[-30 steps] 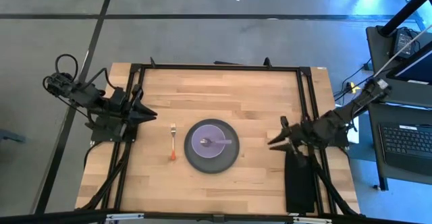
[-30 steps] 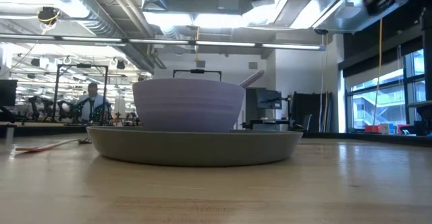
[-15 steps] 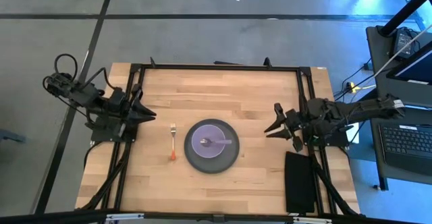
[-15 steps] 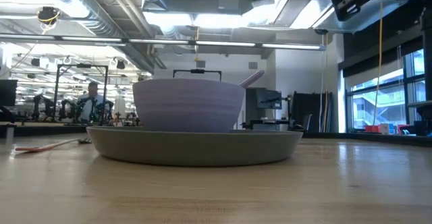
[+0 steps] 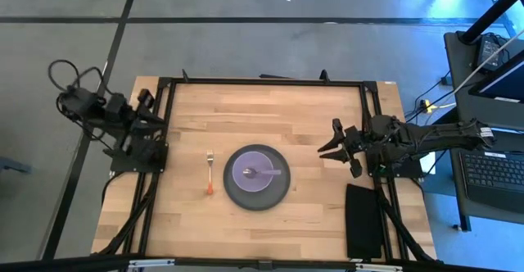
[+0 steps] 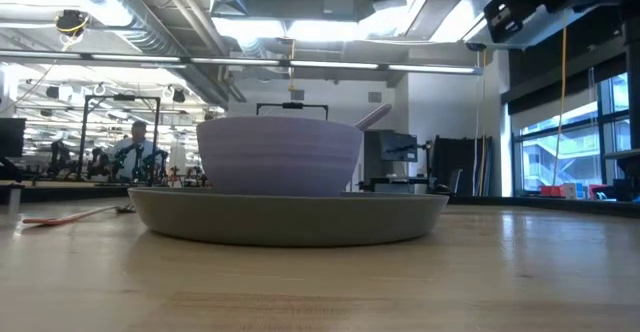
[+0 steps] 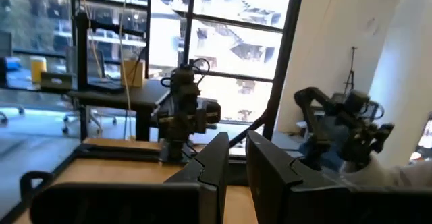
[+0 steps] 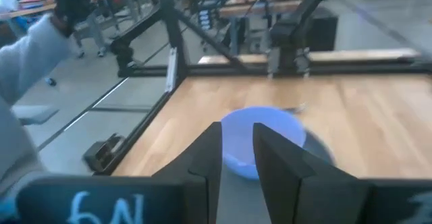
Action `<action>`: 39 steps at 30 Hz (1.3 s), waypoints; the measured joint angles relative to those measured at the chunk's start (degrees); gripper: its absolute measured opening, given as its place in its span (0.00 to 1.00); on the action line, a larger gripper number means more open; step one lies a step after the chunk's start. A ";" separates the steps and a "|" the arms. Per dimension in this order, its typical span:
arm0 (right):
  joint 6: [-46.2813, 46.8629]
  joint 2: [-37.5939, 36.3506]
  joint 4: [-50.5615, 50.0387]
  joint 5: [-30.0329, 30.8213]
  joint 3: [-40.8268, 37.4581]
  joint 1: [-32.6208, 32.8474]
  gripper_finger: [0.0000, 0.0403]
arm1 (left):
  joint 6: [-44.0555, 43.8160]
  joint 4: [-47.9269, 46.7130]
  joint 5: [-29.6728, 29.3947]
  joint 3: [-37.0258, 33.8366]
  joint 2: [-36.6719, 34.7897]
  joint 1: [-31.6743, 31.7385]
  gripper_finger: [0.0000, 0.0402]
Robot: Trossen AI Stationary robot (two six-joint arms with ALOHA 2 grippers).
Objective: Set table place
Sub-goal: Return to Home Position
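The dark grey plate (image 5: 257,195) lies on the wooden table (image 5: 278,112) near its middle. The lavender bowl (image 5: 257,174) stands on the plate, with the lilac spoon (image 5: 254,172) in it; the spoon's handle sticks out over the rim (image 6: 372,118). The orange-handled fork (image 5: 210,175) lies flat on the table left of the plate. My left gripper (image 5: 157,118) is slightly open and empty, at the table's left edge. My right gripper (image 5: 322,151) is partly open and empty, above the table right of the plate; the bowl (image 8: 260,143) shows beyond its fingers.
A black rectangular pad (image 5: 363,219) lies at the table's near right edge. The black metal frame (image 5: 262,82) runs around the tabletop. A laptop (image 5: 491,167) stands off the table to the right. A person's grey sleeve (image 8: 27,75) shows in the right wrist view.
My left gripper has drawn back toward the table's left edge and tipped up to look level across the room. My right gripper has swung toward the table's far edge, staying above the table right of the plate. Plate, bowl, spoon and fork have kept still.
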 joint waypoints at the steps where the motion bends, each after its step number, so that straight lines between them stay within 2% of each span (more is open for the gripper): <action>1: -0.51 0.00 0.67 0.02 0.00 -0.75 0.22 | 0.92 1.11 -0.10 -1.77 -1.00 0.00 0.12; 7: -0.84 0.02 1.12 -0.02 0.00 -5.73 0.22 | 3.95 12.11 0.00 -16.37 -6.05 0.00 0.12; 12: -0.34 0.04 -0.05 -4.26 0.00 -7.99 0.22 | 1.43 24.49 13.79 -27.56 -7.52 -0.04 0.12; 15: -0.25 0.34 0.29 -5.95 -0.01 -8.17 0.22 | 0.26 30.69 19.05 -32.91 -7.47 -0.02 0.12; 17: -0.30 0.71 1.15 -5.99 -0.02 -8.18 0.22 | 0.26 32.34 19.48 -35.35 -7.52 -0.04 0.12; 19: -0.58 1.53 2.71 -5.97 -0.04 -8.18 0.22 | 0.30 32.34 15.93 -37.28 -7.48 0.24 0.12; 21: -1.74 2.95 5.27 -6.03 -0.04 -8.62 0.22 | 0.60 32.79 10.57 -38.33 -7.47 1.45 0.12; 23: -1.80 4.60 6.72 -6.04 -0.04 -9.57 0.22 | 1.98 33.14 8.95 -38.41 -7.49 3.31 0.12; 27: -1.90 8.66 7.93 -6.02 -0.04 -12.79 0.22 | 5.33 33.52 14.43 -37.02 -7.63 7.27 0.12; 31: -2.18 11.97 11.09 -6.08 -0.07 -15.80 0.22 | 4.84 32.29 14.89 -36.60 -7.62 11.05 0.12; 34: -3.28 12.71 14.48 -9.12 -0.07 -16.91 0.22 | 3.64 29.09 15.34 -36.60 -7.62 13.69 0.12; 39: -3.53 12.17 12.73 -10.45 -0.07 -17.01 0.22 | 2.67 27.03 17.56 -36.60 -7.62 17.14 0.12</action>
